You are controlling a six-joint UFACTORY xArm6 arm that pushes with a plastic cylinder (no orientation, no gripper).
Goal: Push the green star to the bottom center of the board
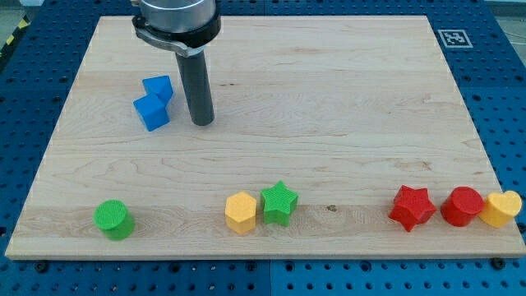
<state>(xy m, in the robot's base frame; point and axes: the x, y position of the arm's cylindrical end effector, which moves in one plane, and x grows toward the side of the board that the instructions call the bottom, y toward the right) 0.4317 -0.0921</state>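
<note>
The end effector was a plain dark rod with no jaws to spread or pinch, and it held nothing. Its tip (pixel 202 122) rested on the bench (pixel 329 123) in the far left part, just right of two blue blocks, apart from both. The nearer blue cube (pixel 151 112) touched the farther blue block (pixel 158 87). The green star (pixel 279 202) lay well apart from the tip, near the front edge, roughly at the middle, close beside a yellow hexagon (pixel 240 213) on its left. A green cylinder (pixel 112 219) stood at the near left. At the near right sat a red star (pixel 411 207), a red cylinder (pixel 462 205) and a yellow heart (pixel 501 208) in a row.
</note>
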